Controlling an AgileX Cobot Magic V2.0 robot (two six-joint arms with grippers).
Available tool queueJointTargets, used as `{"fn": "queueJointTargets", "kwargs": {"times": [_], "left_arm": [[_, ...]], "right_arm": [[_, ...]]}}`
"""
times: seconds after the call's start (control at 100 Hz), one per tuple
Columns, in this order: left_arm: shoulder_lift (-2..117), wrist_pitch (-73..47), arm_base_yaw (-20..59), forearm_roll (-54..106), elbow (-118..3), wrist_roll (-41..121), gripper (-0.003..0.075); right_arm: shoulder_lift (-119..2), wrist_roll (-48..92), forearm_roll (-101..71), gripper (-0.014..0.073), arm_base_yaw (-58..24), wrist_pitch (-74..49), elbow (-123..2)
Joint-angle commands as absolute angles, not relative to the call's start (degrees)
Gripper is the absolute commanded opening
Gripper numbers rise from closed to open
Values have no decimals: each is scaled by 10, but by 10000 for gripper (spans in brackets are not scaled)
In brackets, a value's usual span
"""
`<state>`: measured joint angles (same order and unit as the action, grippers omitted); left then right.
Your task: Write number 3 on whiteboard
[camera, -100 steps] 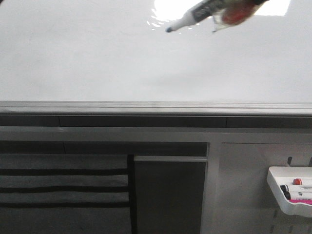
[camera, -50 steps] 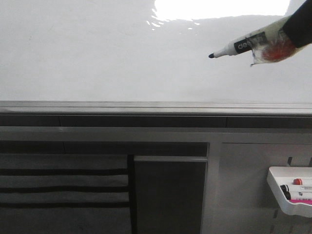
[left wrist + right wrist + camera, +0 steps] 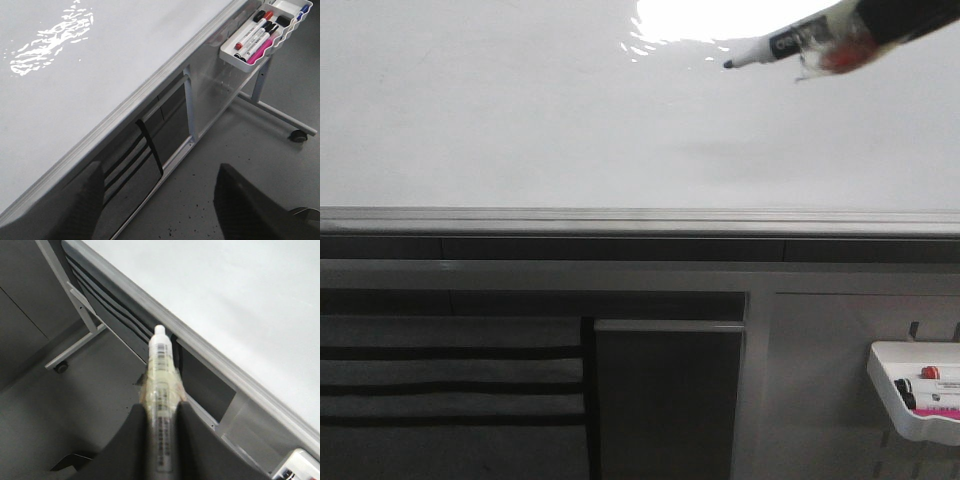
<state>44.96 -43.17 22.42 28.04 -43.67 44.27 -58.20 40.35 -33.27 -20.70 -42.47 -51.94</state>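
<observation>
Fingers [image 3: 135,440] of right gripper [image 3: 161,450]: clamped on marker [image 3: 775,47], one o'clock; left's parted, idle. Whiteboard [image 3: 520,120]: blank; digit unstarted.

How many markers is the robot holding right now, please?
1. A black-tipped marker is clamped in the right gripper, its tip near the upper right of the whiteboard. The left gripper is open and empty. Other markers lie in the marker tray, uncounted.
</observation>
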Motion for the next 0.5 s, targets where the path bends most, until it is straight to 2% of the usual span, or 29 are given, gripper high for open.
{"fn": "queueJointTargets", "kwargs": {"times": [0.0, 0.21, 0.49], "left_arm": [[448, -400, 221, 301, -450, 435, 441], [448, -400, 221, 301, -450, 435, 441], [448, -399, 221, 301, -450, 435, 441]], "right_arm": [[-623, 393, -345, 8, -204, -422, -590], [-736, 375, -303, 8, -207, -446, -702], [-814, 369, -265, 8, -233, -410, -749]]}}
